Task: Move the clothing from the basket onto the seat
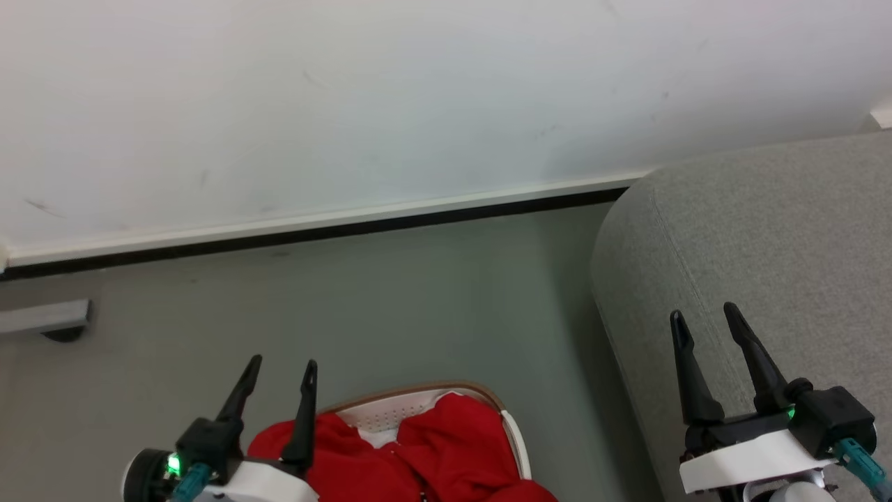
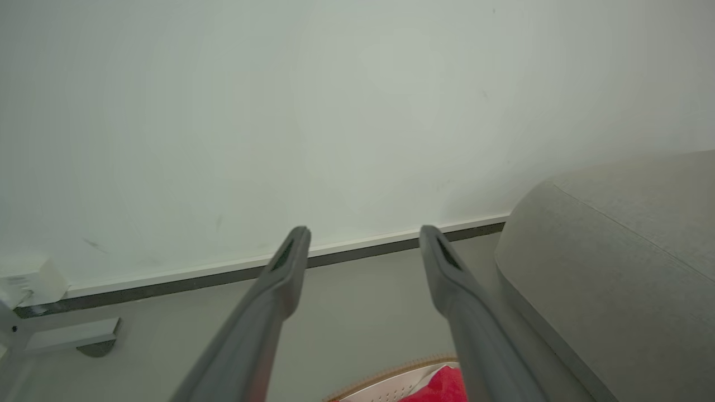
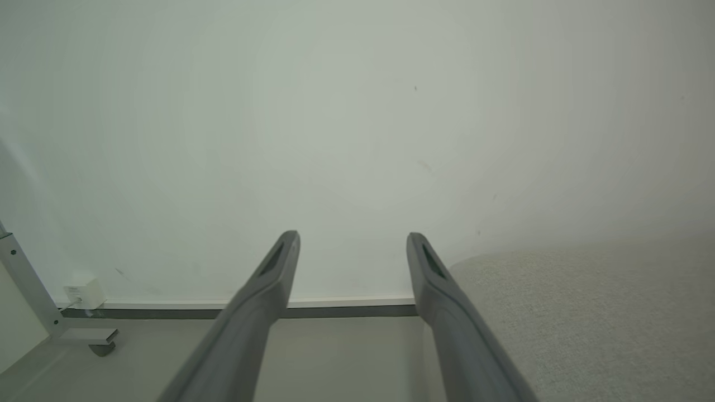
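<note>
- Left gripper (image 1: 283, 362) over the basket's (image 1: 418, 390) left edge, right gripper (image 1: 703, 312) well to its right; both agape, empty.
- Lifted clothing (image 1: 453, 439) could snag the basket's rim, tipping it.

No writing, label, brand, number or sign can be read, neither on the soft red clothing (image 1: 453, 439) heaped in the oval white perforated plastic basket (image 1: 390, 413) nor on the large light-grey fabric seat (image 1: 766, 230).
</note>
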Motion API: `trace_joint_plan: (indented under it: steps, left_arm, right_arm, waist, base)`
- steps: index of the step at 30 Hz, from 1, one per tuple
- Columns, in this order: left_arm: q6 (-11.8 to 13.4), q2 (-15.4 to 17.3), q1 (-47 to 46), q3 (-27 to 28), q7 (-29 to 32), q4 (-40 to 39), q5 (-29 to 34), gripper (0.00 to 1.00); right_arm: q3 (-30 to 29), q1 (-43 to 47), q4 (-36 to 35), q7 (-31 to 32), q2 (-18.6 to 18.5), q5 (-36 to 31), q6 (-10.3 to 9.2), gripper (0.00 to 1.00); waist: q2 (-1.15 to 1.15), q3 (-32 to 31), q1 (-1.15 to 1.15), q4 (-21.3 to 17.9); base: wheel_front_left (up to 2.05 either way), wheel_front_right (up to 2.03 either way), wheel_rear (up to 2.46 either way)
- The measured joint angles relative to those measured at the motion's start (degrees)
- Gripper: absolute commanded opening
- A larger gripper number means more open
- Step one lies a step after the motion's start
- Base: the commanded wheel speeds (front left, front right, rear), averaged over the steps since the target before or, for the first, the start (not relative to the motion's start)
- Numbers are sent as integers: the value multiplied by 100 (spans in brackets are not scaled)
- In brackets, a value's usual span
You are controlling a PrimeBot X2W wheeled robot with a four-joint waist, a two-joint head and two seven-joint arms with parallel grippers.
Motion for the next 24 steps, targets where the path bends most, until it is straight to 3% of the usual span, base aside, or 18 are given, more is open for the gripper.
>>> trace_joint_plan:
  steps: [14,24]
  left_arm:
    - [-381,439,-1365,-591,0,2808,225,100]
    - [-501,814,-2668,-1856,483,5012,625,100]
  right_arm:
    - [-309,-524,-323,-2,35,113,0,100]
    - [-305,-890,-528,-1,57,331,0,100]
  waist:
    - [0,1239,1,-593]
    - [0,2235,1,-1033]
  base:
    - [0,0,0]
    - [0,0,0]
